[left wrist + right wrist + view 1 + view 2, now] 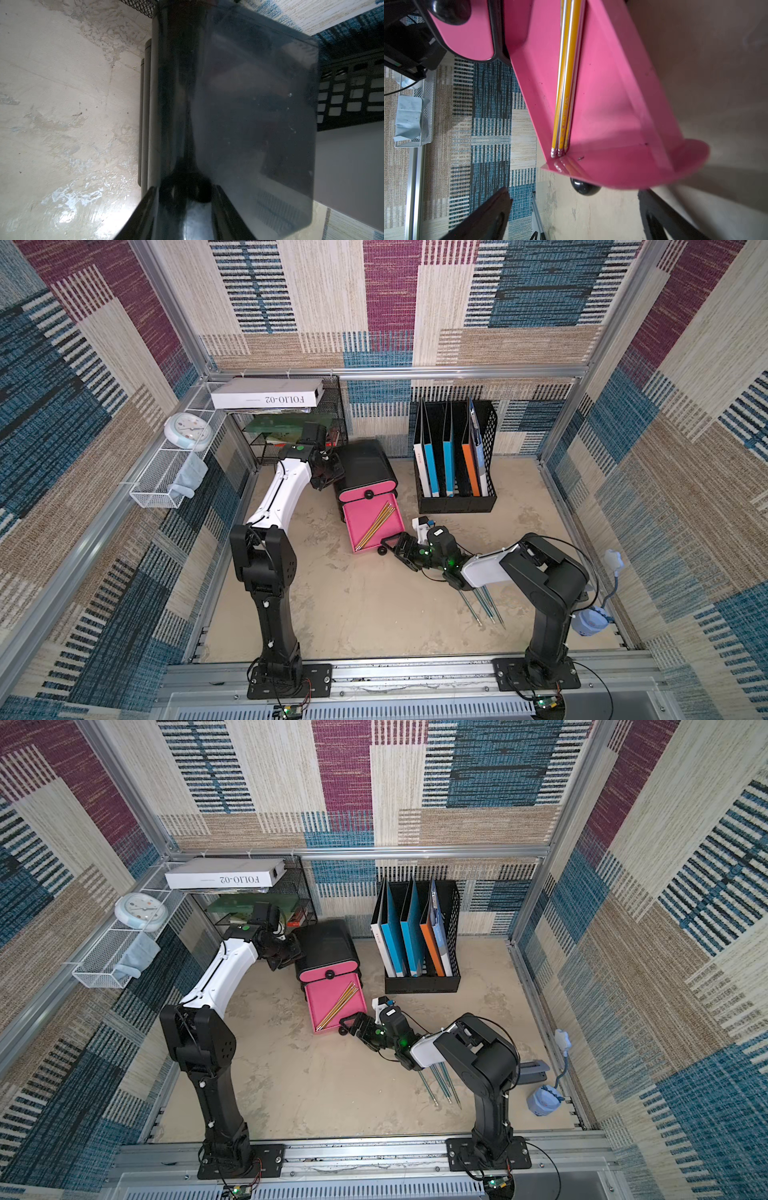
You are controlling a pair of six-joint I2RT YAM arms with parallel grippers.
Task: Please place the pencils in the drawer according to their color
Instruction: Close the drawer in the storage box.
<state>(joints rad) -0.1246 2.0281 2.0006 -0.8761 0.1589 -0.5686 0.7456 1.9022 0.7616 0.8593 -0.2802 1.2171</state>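
Pencils (485, 608) behind the wide-open right claw (392, 551): probably light, stiff, slippery; pinch mid-shaft. Left claw (330, 477) partly open.

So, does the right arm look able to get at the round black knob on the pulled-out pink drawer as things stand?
Probably yes: the open right tool faces the round black knob on the pulled-out pink drawer, with nothing seen between them.

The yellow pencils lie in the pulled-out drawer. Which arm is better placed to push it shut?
Right. The right tool, open, faces the knob of the open drawer; the left tool is back beside the chest.
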